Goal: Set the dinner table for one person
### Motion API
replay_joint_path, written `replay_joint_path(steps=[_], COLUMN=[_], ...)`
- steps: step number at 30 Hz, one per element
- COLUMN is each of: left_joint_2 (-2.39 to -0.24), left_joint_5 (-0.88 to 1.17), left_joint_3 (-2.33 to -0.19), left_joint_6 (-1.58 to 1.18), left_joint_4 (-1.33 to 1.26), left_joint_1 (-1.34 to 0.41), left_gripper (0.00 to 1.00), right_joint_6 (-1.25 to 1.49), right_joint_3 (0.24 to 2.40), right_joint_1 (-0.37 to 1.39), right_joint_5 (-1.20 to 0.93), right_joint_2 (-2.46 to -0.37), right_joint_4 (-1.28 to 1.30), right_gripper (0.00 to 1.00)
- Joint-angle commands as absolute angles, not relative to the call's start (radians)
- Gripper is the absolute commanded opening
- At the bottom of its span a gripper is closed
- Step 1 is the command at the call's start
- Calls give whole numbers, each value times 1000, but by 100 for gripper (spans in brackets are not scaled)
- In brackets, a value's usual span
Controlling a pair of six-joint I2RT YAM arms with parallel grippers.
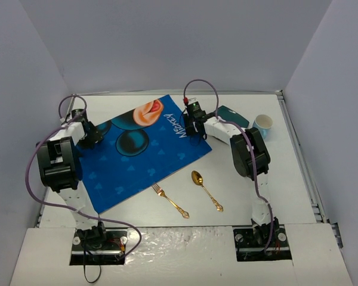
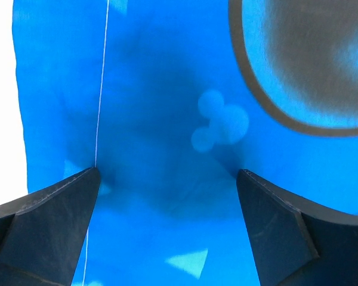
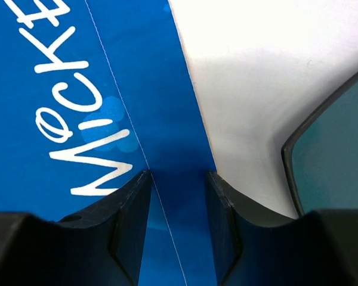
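The white dinner table [image 1: 286, 179] carries a blue Mickey-print placemat [image 1: 137, 155], lying askew. My left gripper [image 1: 90, 136] is at the mat's far left edge. In the left wrist view its jaws stand wide open [image 2: 167, 179] just above the flat mat [image 2: 167, 89]. My right gripper [image 1: 192, 127] is at the mat's right edge by the "Mickey" lettering. In the right wrist view it [image 3: 178, 176] is narrowly open, and the mat's edge strip [image 3: 167, 89] lies flat between the jaws. A gold fork [image 1: 170, 201] and a gold spoon [image 1: 206, 190] lie on the table near the mat.
A dark teal plate [image 1: 232, 117] lies just right of the right gripper and shows in the right wrist view [image 3: 340, 143]. A small white and blue cup [image 1: 263, 123] stands at the far right. Grey walls enclose the table on three sides.
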State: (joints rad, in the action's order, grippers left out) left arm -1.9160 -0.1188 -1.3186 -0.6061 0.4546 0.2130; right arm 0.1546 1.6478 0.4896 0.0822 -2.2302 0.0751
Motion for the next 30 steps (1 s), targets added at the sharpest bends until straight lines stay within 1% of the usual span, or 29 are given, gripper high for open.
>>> replay_joint_path(steps=[1, 5, 9, 12, 14, 16, 17, 20, 22, 25, 28, 30], left_joint_2=[-1758, -1646, -1518, -1411, -1327, -1269, -1241, -1156, -1118, -1087, -1070, -1069], left_joint_5=[-62, -34, -34, -20, 42, 94, 115, 153, 162, 189, 206, 203], left_joint_3=[-1421, -1471, -1453, -1359, -1304, -1243, -1219, -1154, -1101, -1017, -944, -912], left_joint_6=[-610, -555, -488, -433, -415, -400, -389, -356, -339, -326, -319, -315], left_joint_4=[514, 561, 603, 609, 605, 618, 630, 647, 635, 599, 534, 505], left_joint_1=[218, 191, 125, 70, 50, 37, 30, 12, -25, -62, -83, -100], left_gripper=[97, 97, 97, 97, 97, 97, 97, 97, 97, 97, 97, 97], right_joint_6=[176, 246, 375, 432, 466, 501, 536, 677, 761, 887, 963, 998], right_joint_3=[1726, 1708, 1569, 1425, 1317, 1229, 1178, 1016, 918, 758, 660, 641], right_joint_1=[478, 469, 461, 440, 422, 401, 384, 319, 276, 231, 224, 221], right_joint_5=[109, 170, 302, 334, 357, 355, 342, 287, 233, 190, 189, 196], right_joint_2=[-2061, -1937, -1774, -1632, -1573, -1499, -1468, -1392, -1325, -1262, -1250, -1276], right_joint_4=[92, 91, 44, -19, -44, -63, -70, -75, -105, -218, -360, -417], right_gripper=[40, 51, 56, 57, 58, 62, 68, 98, 100, 100, 100, 100])
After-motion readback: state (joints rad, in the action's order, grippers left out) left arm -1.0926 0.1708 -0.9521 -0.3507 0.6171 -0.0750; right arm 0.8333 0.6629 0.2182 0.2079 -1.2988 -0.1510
